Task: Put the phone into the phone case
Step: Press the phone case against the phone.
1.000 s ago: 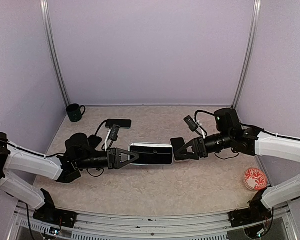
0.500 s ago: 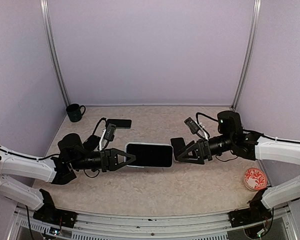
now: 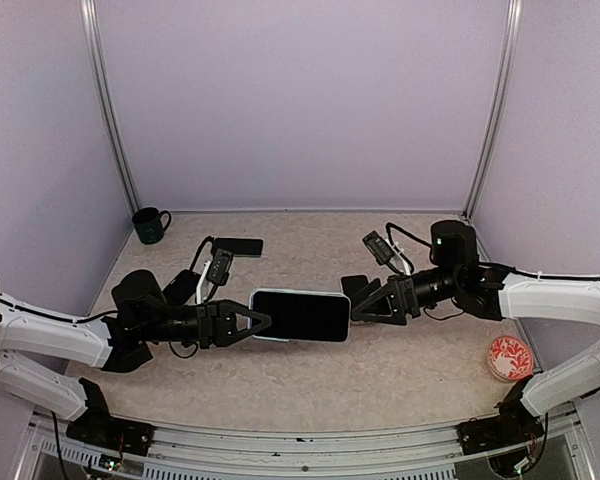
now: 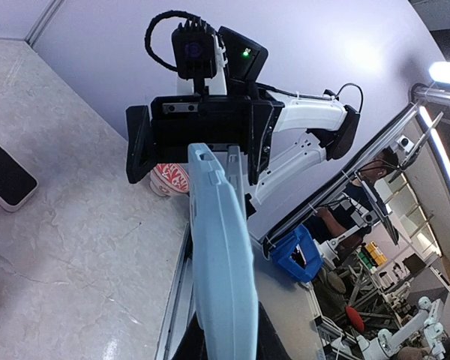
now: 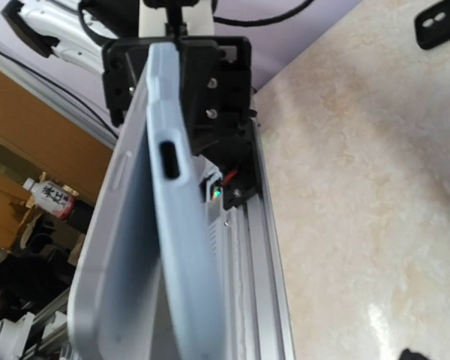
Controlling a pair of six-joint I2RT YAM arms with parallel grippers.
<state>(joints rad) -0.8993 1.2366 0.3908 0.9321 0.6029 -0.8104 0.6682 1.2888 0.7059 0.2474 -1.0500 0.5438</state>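
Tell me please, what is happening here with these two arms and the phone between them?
The left gripper is shut on one end of the phone, which is not yet fully in its light blue case, and holds it in the air above the table. The right gripper stands open at the other end and does not clamp it. A second dark phone, a green mug and a red dish lie aside.

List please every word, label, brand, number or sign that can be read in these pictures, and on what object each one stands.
No text can be read with confidence.
Red and white round dish: patterned, no letters visible.
Bottle in the background beyond the table, right wrist view: its label has marks too blurred to read.
Phone case, dark mug, second dark phone: no visible print.
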